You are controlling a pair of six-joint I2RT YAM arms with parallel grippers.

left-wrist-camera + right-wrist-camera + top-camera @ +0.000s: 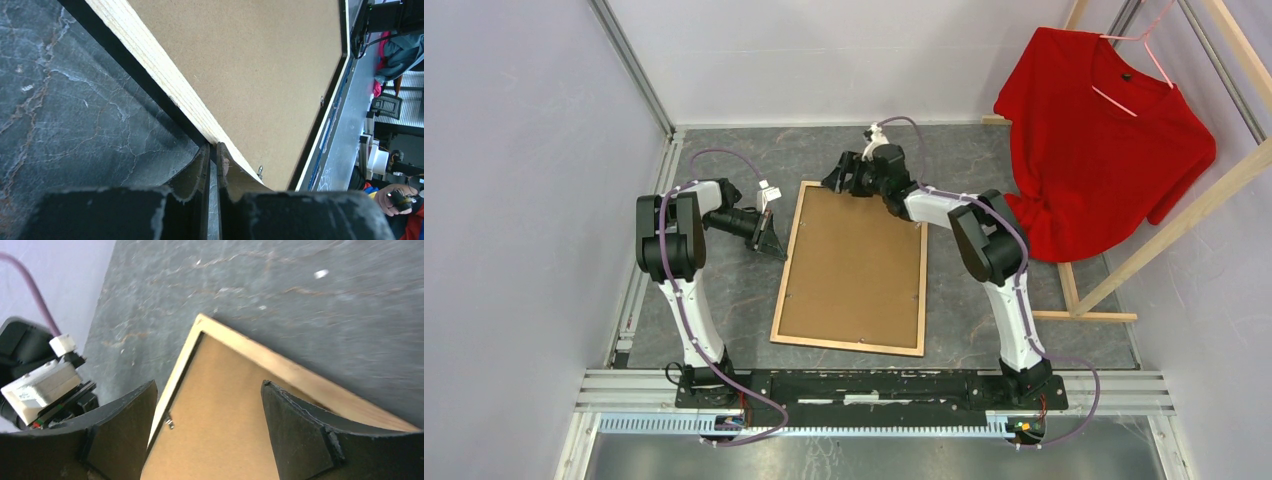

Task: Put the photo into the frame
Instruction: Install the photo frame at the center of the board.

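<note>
Photo shows in none of your views. It may already lie under the backing board [854, 265], but you cannot confirm that. The frame [848, 346] rests back-up on the desk [964, 150] with the board seated inside its rails. Your left pincer [769, 240] is pinched nearly closed at the frame's left rail. Your right pincer [842, 180] hovers spread wide over the frame's far-left corner. Probably only securing the clip [170, 423] remains.
</note>
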